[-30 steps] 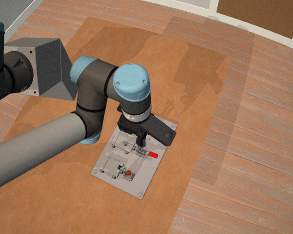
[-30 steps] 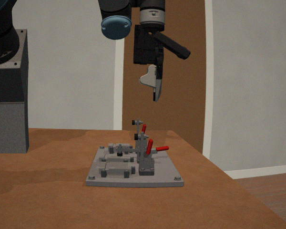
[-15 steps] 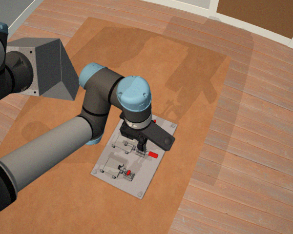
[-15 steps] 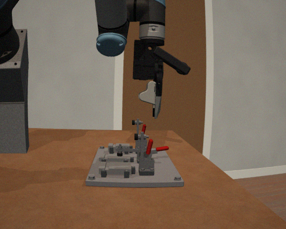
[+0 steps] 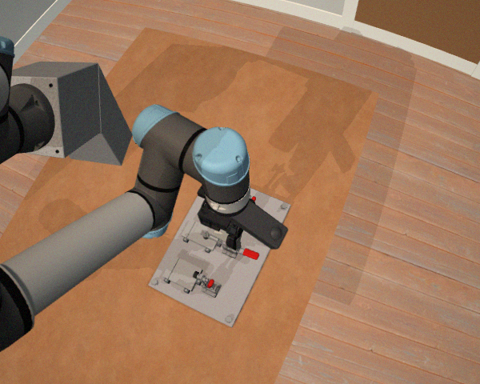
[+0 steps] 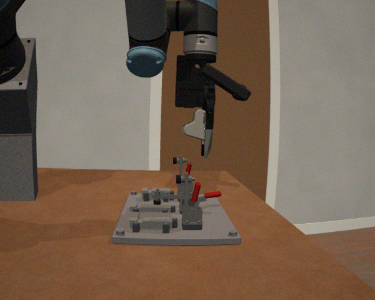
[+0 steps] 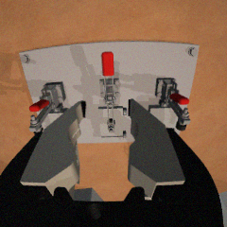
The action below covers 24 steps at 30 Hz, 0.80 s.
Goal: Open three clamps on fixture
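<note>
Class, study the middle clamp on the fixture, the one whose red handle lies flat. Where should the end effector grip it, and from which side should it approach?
Grip the red handle of the middle clamp, near its free tip. It lies flat, pointing away from the parts, so come from above with one finger on each long side. The end effector, partly open and empty, hangs above that clamp on the fixture plate.

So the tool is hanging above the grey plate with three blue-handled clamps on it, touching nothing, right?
Nearly. The clamp handles are red, not blue, as the wrist view shows plainly. The rest holds: the tool hangs above the grey plate, touching nothing.
</note>
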{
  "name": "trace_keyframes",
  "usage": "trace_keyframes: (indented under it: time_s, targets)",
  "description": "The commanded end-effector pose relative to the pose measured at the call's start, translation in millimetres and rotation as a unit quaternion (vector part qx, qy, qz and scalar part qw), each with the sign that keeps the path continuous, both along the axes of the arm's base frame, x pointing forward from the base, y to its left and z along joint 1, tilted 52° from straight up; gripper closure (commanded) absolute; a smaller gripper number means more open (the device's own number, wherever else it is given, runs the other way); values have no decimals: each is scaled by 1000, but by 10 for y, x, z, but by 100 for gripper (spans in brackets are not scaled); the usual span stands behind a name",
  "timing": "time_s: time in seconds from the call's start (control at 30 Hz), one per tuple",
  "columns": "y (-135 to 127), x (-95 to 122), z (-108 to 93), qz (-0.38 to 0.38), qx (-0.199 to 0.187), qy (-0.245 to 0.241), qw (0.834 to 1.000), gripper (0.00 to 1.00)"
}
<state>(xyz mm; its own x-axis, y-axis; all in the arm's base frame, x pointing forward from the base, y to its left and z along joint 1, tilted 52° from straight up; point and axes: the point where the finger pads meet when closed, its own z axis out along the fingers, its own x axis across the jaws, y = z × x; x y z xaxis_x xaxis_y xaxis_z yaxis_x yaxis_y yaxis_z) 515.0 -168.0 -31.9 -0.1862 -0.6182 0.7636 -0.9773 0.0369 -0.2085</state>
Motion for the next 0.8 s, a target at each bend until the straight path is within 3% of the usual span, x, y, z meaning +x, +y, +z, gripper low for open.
trace_keyframes:
  time_s: [0.0,0.77]
  targets:
    - [2,32,9,0,0,0,1000,72]
    - [-4,180,41,0,0,0,1000,72]
